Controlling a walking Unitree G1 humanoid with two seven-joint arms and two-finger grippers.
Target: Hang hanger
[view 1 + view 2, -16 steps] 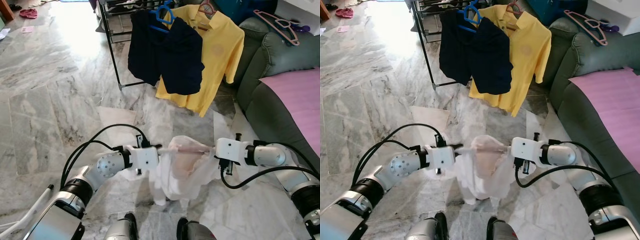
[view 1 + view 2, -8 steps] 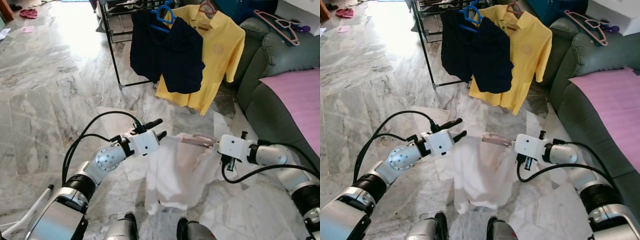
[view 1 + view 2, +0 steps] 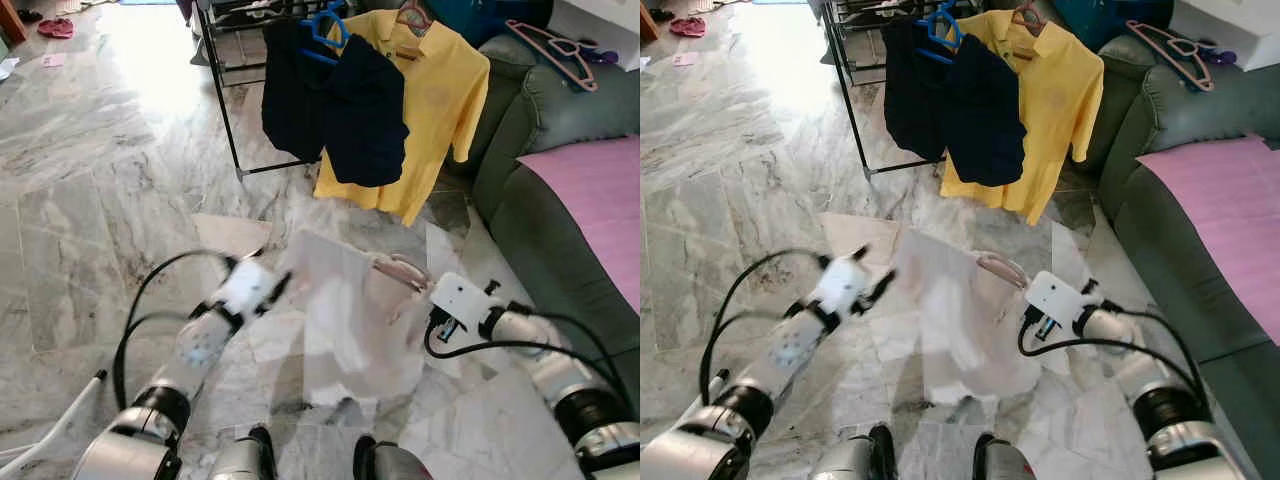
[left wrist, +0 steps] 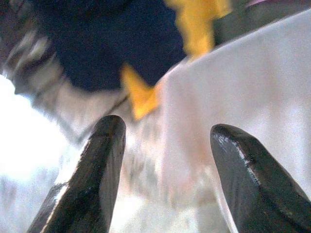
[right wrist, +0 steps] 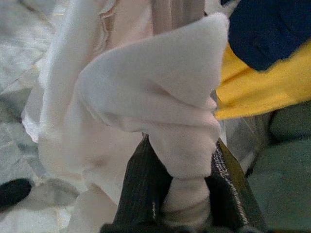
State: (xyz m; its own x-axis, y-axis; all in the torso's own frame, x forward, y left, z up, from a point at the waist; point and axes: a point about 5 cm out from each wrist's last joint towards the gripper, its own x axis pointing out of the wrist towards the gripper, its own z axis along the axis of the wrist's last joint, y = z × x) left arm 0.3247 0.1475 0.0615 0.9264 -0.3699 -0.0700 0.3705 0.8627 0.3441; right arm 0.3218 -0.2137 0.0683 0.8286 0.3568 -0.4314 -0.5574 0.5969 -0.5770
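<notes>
A white garment [image 3: 350, 330] on a pale pink hanger [image 3: 400, 270] hangs low over the floor in front of me. My right gripper [image 3: 428, 296] is shut on the garment's shoulder at the hanger's end; in the right wrist view its fingers [image 5: 146, 191] pinch a fold of white cloth [image 5: 165, 97]. My left gripper [image 3: 272, 284] is blurred, just left of the garment and apart from it. In the left wrist view its fingers [image 4: 97, 170] stand open with nothing between them. The black clothes rack [image 3: 225, 100] stands ahead.
On the rack hang navy shirts [image 3: 345, 105] on a blue hanger and a yellow polo [image 3: 435, 95]. A green sofa [image 3: 545, 160] with a purple cloth [image 3: 600, 190] runs along the right, with pink hangers [image 3: 555, 45] on its back. Marble floor spreads to the left.
My left gripper has opened, let go of the garment and drawn back to the left. The garment has unfurled and now hangs from the right gripper alone.
</notes>
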